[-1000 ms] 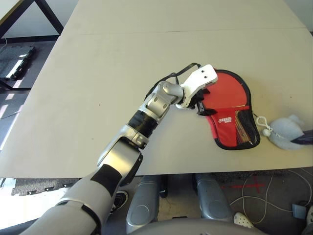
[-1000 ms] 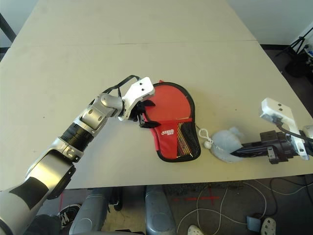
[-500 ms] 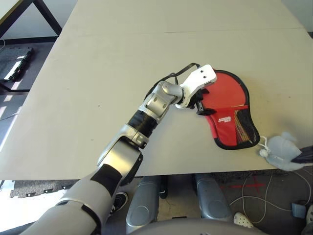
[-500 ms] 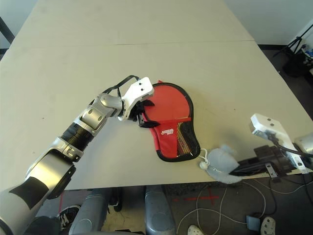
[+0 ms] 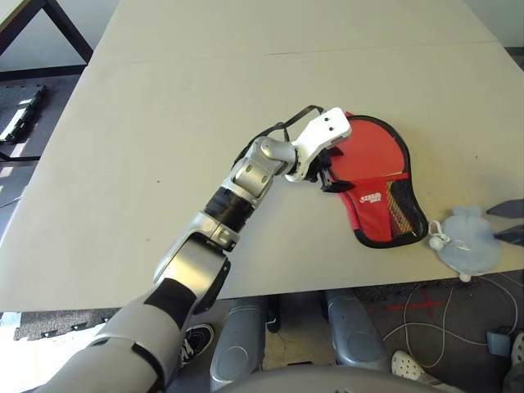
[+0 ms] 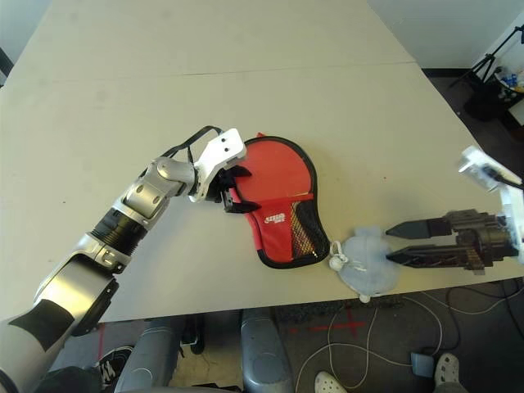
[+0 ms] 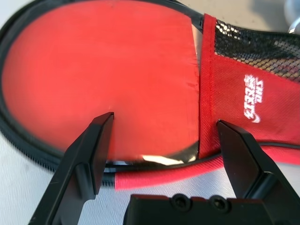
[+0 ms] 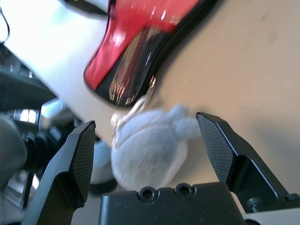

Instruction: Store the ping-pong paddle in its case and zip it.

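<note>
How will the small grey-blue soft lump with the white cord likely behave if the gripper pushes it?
The grey-blue soft lump looks plush, so it would probably squash rather than roll. It lies at the table edge, so a push might tip it off. Its white cord is loose and could snag.

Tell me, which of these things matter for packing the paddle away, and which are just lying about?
For the job:
- red fabric paddle-shaped case with black zip edging
- round red rubber-faced paddle, lying in the case
- left gripper, open at the case

Lying about:
- pale grey-blue soft lump with white cord, near the table's edge
</note>
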Controlling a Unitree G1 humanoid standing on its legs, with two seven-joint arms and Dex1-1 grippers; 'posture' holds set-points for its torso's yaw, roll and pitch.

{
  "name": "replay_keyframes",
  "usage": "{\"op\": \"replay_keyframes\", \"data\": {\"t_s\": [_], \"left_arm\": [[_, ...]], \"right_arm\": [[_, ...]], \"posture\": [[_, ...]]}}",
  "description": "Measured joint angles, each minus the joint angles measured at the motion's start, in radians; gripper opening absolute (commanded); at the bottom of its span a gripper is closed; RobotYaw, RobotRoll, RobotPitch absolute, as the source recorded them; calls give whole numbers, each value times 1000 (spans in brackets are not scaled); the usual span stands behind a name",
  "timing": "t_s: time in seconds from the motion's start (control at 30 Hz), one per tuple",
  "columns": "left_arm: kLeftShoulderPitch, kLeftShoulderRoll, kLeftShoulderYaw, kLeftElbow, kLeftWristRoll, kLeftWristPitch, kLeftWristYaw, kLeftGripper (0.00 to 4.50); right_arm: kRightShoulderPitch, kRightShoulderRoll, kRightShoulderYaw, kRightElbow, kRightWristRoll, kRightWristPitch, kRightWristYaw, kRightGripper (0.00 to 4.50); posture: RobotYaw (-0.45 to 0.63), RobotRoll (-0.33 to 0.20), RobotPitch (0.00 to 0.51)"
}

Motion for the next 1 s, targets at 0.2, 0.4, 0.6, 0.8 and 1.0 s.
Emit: {"op": "replay_keyframes", "data": {"t_s": [0.2, 0.4, 0.6, 0.8, 1.0], "left_arm": [[22, 30, 210, -182, -131, 72, 98, 4500], [41, 105, 451, -244, -194, 88, 291, 4500], [131, 173, 617, -243, -208, 37, 476, 4500], [279, 206, 721, -217, -202, -96, 627, 4500], [408, 210, 781, -165, -203, -229, 700, 4500]], "right_arm": [[-165, 207, -166, 162, -66, -85, -176, 4436], [-210, 386, -324, 240, -176, -410, -485, 4436], [-281, 482, -382, 311, -255, -586, -697, 4436], [-344, 529, -417, 447, -349, -786, -897, 4436], [-371, 557, -443, 557, -392, -876, -1003, 4436]], "posture": [[-224, 0, 235], [-194, 0, 229], [-156, 0, 228], [-130, 0, 226], [-123, 0, 225]]}}
